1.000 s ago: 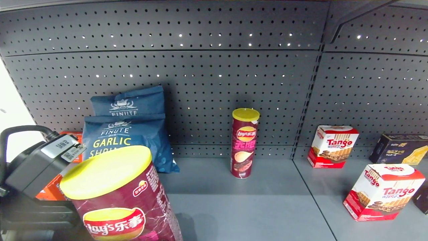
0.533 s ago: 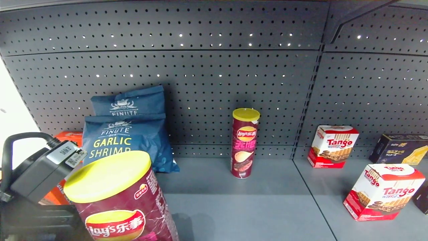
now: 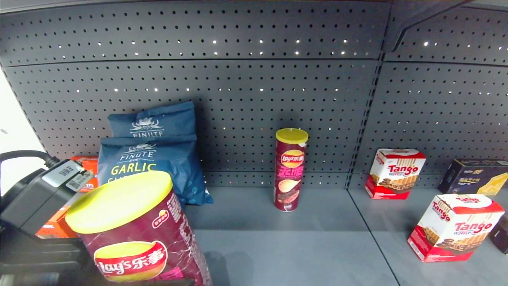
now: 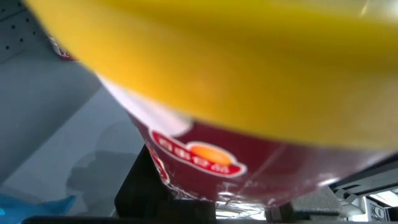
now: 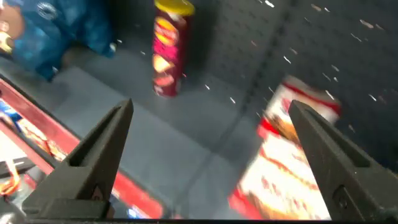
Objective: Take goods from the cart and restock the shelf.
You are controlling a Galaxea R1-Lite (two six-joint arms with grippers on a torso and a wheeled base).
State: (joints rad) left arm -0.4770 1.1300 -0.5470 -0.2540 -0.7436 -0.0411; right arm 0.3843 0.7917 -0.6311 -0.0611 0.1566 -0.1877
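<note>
Where our head looks down, we see the can tilted over the front left of the shelf, before blue bags. At the left wrist, our left gripper clamps that can; at the right wrist, our right gripper gapes wide, empty, above the shelf.

Dark perforated back panel, grey shelf

Near can was maroon w/ pale marbling, yellow lid, red-yellow logo. Far can had the same colours. Bags were dark blue w/ white & yellow print. Back wafer box & front wafer box were red & white. Corner box was black & gold. Pegboard was dark grey, dotted w/ holes.
</note>
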